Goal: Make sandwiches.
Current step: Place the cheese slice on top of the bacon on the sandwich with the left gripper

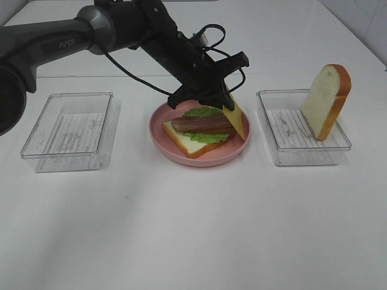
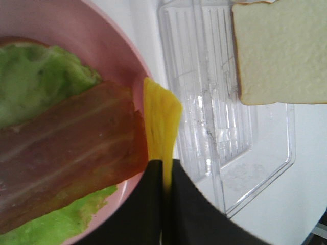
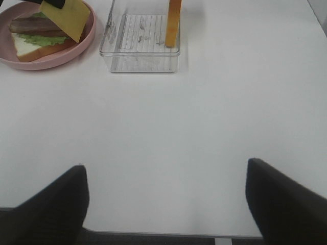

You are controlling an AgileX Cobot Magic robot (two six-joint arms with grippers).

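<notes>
Fingers [image 2: 153, 204] of the left gripper [image 1: 225, 96] pinch a yellow cheese slice [image 1: 234, 118], tilted over the half-built sandwich [image 1: 199, 134] of bread, lettuce and bacon on the pink plate [image 1: 166, 142]. Right gripper [image 3: 166, 204] hangs open over bare table [image 1: 193, 229]. Another bread slice [image 1: 326, 99] stands in the right tray [image 1: 302, 154].

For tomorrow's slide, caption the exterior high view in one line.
Left end effector lowers cheese onto the half-built sandwich on the plate.
</notes>
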